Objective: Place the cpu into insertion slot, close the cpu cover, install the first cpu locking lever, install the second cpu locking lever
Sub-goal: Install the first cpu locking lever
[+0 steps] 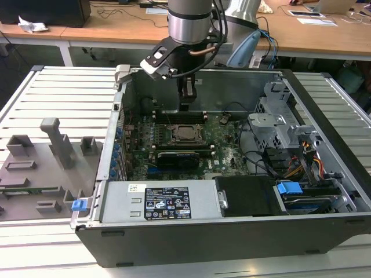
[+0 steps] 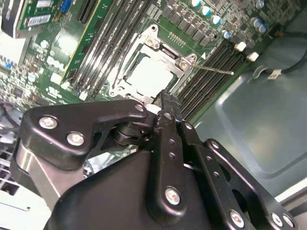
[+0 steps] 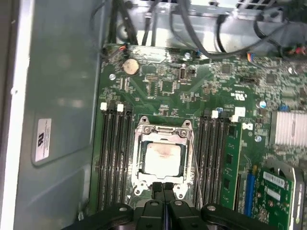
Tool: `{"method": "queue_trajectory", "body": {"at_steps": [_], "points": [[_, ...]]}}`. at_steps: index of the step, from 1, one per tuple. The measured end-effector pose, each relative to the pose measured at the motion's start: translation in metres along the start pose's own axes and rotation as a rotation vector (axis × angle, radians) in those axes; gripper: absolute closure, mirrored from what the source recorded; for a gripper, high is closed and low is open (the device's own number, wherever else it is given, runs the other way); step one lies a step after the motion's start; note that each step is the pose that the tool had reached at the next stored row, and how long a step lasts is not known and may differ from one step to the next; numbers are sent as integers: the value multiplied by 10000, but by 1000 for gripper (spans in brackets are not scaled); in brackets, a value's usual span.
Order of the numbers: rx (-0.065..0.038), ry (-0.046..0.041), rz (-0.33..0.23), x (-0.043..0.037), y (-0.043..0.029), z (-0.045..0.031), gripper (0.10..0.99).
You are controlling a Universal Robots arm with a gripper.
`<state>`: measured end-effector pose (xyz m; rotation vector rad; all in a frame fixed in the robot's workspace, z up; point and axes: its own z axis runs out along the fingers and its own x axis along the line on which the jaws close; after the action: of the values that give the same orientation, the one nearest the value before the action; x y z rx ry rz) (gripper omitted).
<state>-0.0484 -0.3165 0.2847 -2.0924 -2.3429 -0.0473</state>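
Silver-grey metal marks the cpu [image 3: 162, 158], which you will find lying flat in the insertion slot [image 3: 140, 163]. Most of that socket is hidden beneath the chip and the cpu cover [image 3: 162, 130], a dark-silver frame lying down around the chip. The gripper [image 3: 163, 188] has its two black fingers pressed together with nothing between them, their tips well above one edge of the socket. They do not touch the frame. In the second wrist view the gripper's own black body blocks that edge from sight.

A thin wire lever [image 3: 195, 165] runs beside the socket and angles away from it in both wrist views.

The exterior view gives you the wider setting: an open computer case [image 1: 232, 237] on a slatted table [image 1: 64, 92], with the arm reaching down into it. Inside the case sit the green circuit board [image 1: 229, 153], a long black expansion card [image 1: 177, 157] and, towards the exterior view's right, a grey drive cage [image 1: 278, 124]. From there the socket is small and its cover is hard to make out.
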Motion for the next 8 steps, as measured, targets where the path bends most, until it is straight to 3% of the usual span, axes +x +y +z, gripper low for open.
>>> {"method": "queue_trajectory", "body": {"at_steps": [3, 8], "points": [[20, 23, -1042, 0, 0, 2, 980], [33, 36, -1634, 0, -1, 4, 980]]}}
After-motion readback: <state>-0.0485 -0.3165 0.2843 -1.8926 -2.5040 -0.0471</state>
